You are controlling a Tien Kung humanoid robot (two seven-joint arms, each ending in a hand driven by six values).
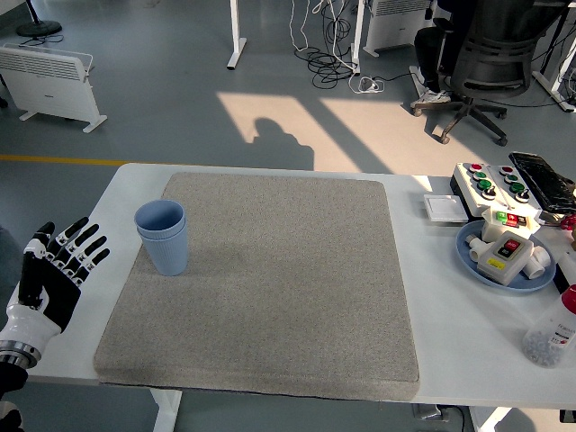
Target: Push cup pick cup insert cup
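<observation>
Over at the far left, the left hand (56, 274) sits at the table's left edge, fingers spread wide and holding nothing, palm turned up toward the camera. Just right of it, clear of the fingers, the blue cups (163, 236) stand upright, one nested inside the other, on the left part of the grey mat (279, 279), toward its far-left corner. The mat covers most of the white table (450, 315), and the rest of the mat's surface is bare. Moving right, past the mat's right edge, a small white square plate (444, 208) lies flat near the far side. Beside it sits a white button box (490, 183) with red and green buttons. Nearer, a blue dish (468, 256) holds a switch unit with a red button (504, 253). At the right edge, near side, a clear bottle (551, 335) stands.
</observation>
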